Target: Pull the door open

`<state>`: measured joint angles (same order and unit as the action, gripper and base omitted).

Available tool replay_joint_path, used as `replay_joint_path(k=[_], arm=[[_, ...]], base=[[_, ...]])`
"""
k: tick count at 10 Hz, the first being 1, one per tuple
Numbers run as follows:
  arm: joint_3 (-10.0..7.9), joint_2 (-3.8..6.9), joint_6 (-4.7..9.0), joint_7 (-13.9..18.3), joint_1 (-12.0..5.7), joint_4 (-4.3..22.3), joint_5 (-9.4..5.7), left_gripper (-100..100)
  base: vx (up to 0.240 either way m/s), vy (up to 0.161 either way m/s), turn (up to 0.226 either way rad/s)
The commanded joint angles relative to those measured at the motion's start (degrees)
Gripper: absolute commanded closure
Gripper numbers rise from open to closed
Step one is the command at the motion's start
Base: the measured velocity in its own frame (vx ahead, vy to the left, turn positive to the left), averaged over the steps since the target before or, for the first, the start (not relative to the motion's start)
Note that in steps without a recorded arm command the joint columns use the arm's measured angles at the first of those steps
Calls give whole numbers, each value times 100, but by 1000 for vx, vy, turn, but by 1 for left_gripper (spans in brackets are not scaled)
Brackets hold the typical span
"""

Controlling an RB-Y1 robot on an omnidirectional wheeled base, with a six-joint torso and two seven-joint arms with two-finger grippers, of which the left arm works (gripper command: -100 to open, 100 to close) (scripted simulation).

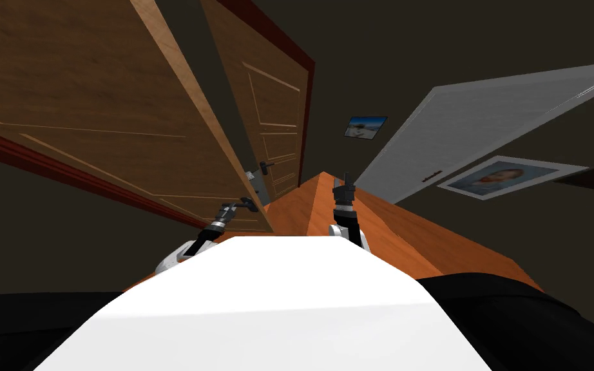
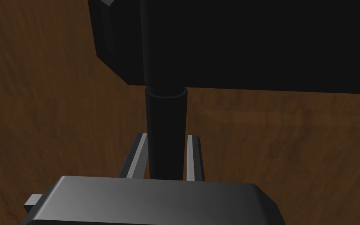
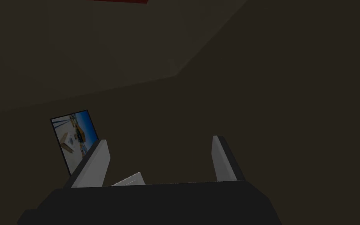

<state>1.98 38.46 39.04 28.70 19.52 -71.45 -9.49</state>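
Because the brown wooden door [image 1: 96, 96] stands partly open at the robot's left, with its pale edge turned forward, the step in hand is judged to be widening that swing. In the left wrist view its dark lever handle [image 2: 165, 117] juts from a dark backplate [image 2: 253, 39] on the wood. The left gripper [image 1: 243, 205] is clamped narrowly on the lever, and its 2 fingers [image 2: 193, 156] press the lever's sides close to the gripper's body.

To pull well, the hand should follow the curve the handle traces around the hinges, not a straight line. The wrist should turn with the door so the lever does not slide out between the thin blades. Backing the base away as the arm draws in would likely keep the door's edge off the chest.

The right gripper [image 1: 346, 187] is raised ahead of the chest, well apart from the door, with its fingers spread wide and holding nothing.

The hinges are cut off beyond the head view's corner. The lever's far end is lost in the dark backplate. A second panelled brown surface [image 1: 276, 116] with its own small handle shows past the door's edge, and it is plainly another door.
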Motion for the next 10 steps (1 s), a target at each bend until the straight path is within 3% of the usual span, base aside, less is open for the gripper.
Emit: replay_joint_path(k=[1,2,3,10], arm=[[106,64,162,81,86,-31,23,100],[35,48,80,39,68,-20,5,100],[87,106,221,93,141,12,17,100],[230,346,761,289,362,120,40,100]], base=[[-213,104,-139],[-100,51,-26],[-142,43,-136],[-209,74,-153]])
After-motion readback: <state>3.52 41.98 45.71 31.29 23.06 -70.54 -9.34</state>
